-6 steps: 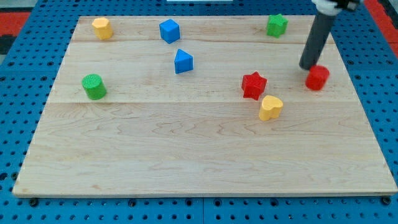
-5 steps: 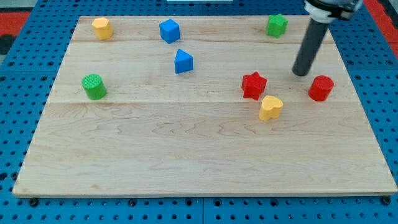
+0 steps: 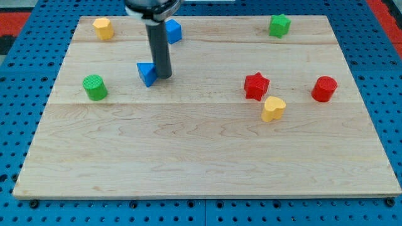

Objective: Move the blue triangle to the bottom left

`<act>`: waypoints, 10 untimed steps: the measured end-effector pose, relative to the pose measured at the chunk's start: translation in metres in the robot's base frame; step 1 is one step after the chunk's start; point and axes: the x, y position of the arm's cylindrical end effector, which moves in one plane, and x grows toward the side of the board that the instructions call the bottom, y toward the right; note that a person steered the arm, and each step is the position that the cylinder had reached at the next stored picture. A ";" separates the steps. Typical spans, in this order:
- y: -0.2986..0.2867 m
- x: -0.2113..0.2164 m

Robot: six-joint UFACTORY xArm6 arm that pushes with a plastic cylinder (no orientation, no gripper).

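Note:
The blue triangle (image 3: 147,73) lies on the wooden board (image 3: 207,157), left of centre in the upper half. My tip (image 3: 163,76) is right against the triangle's right side, touching it. The dark rod rises from there to the view's top and hides part of the blue cube (image 3: 173,31) behind it. The board's bottom left corner lies far below and left of the triangle.
A green cylinder (image 3: 95,86) stands left of the triangle. A yellow block (image 3: 103,28) is at the top left, a green block (image 3: 279,25) at the top right. A red star (image 3: 256,86), a yellow heart (image 3: 273,108) and a red cylinder (image 3: 324,89) sit at the right.
My tip has swept from beside the red cylinder at the right across to the blue triangle. The triangle has slid left and slightly down. The red cylinder shifted slightly right earlier.

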 end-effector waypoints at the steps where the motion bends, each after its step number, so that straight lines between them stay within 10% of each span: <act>1: -0.049 -0.008; 3: -0.096 0.103; 5: -0.052 0.038; 6: -0.039 0.128; 8: 0.013 0.155; 10: -0.112 0.192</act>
